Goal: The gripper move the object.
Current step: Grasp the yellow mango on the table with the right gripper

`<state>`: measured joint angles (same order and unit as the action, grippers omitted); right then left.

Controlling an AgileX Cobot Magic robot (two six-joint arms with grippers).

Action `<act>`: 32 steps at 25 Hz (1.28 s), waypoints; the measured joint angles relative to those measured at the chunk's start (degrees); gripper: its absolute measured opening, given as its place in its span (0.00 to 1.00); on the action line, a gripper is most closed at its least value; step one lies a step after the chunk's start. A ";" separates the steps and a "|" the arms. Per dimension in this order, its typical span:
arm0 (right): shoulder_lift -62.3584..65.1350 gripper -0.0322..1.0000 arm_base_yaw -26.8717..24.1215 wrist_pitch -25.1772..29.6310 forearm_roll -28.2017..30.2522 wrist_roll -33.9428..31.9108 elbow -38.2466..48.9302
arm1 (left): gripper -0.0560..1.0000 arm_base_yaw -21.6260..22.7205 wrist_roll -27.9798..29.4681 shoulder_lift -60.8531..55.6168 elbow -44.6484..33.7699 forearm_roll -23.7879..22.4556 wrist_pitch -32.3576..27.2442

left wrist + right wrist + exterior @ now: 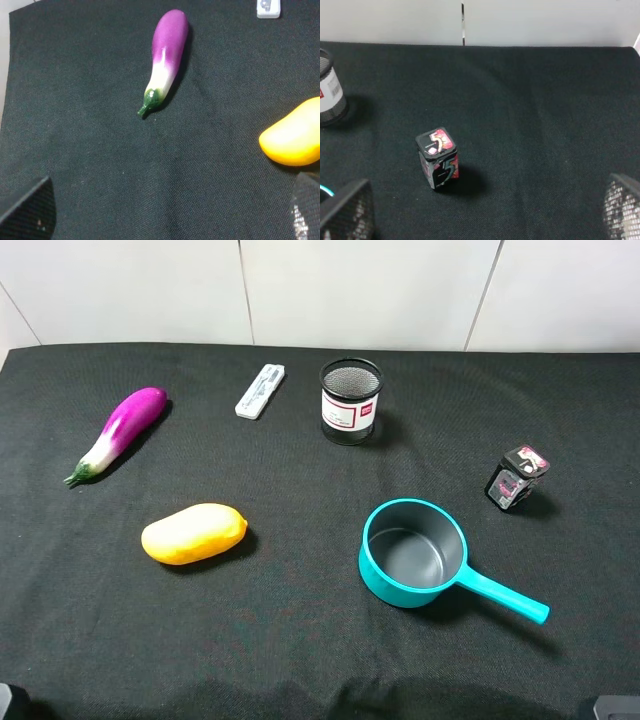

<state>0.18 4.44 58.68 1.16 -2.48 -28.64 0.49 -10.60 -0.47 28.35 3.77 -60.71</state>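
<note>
The object, a smooth yellow-orange mango-like fruit [194, 533], lies on the black cloth at the left front; the left wrist view shows part of it [295, 135] at the frame's edge. My left gripper [167, 215] is open, with its mesh-patterned fingers [27, 210] wide apart over bare cloth, well short of the object. My right gripper [484, 210] is also open, nothing between its fingers [622, 207]. In the exterior high view only dark corners of the arms show at the bottom edge.
A purple-and-white eggplant [118, 433] lies at the left back. A teal saucepan [412, 552] sits right of centre, handle pointing to the front right. A mesh pen cup [351, 400], a white flat item [260, 391] and a small gum box [518, 477] stand further off.
</note>
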 joint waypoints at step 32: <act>-40.38 0.70 0.00 -3.07 -11.61 28.73 -15.07 | 0.99 0.00 0.00 0.00 0.00 0.00 0.00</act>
<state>-40.20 4.44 55.61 -10.45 26.25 -43.71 0.49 -10.60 -0.47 28.35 3.77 -60.71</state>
